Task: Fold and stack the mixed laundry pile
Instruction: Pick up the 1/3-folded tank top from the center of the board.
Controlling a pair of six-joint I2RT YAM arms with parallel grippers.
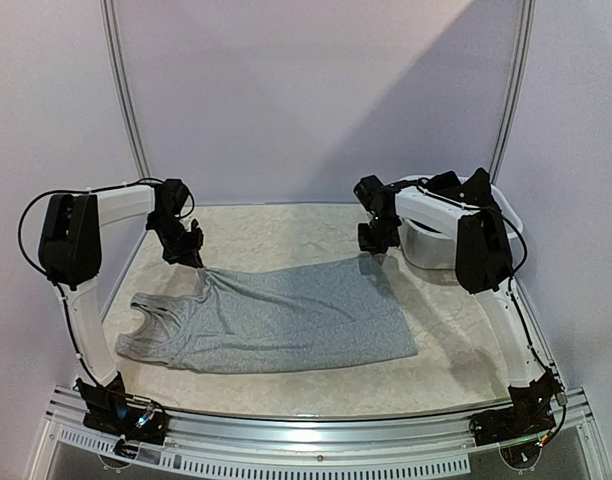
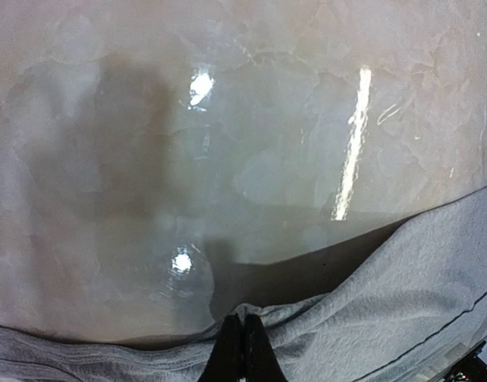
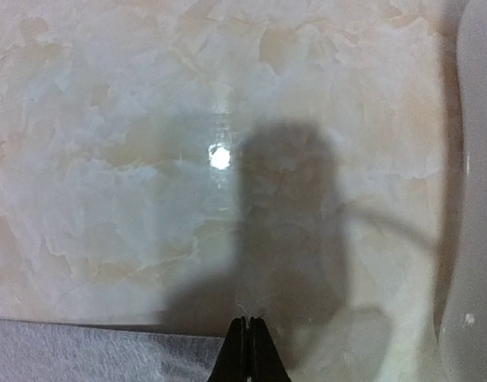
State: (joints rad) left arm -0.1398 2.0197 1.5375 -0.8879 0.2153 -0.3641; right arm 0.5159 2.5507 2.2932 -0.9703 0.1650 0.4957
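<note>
A light grey sleeveless top (image 1: pixel 276 320) lies spread flat on the marble table, straps to the left, hem to the right. My left gripper (image 1: pixel 193 255) is shut on its far edge near the armhole; the left wrist view shows the cloth (image 2: pixel 403 294) bunched round the closed fingertips (image 2: pixel 243 322). My right gripper (image 1: pixel 371 250) is shut at the far hem corner. In the right wrist view the cloth (image 3: pixel 84 350) ends against the closed tips (image 3: pixel 249 321), with loose threads showing there. The far edge runs taut between both grippers. Black cloth shows in the white basket; the printed piece is out of view.
A white plastic laundry basket (image 1: pixel 426 248) stands at the back right, just behind the right arm; its wall shows in the right wrist view (image 3: pixel 476 239). Bare marble table (image 1: pixel 286 235) lies beyond the top. A metal rail (image 1: pixel 316 425) edges the near side.
</note>
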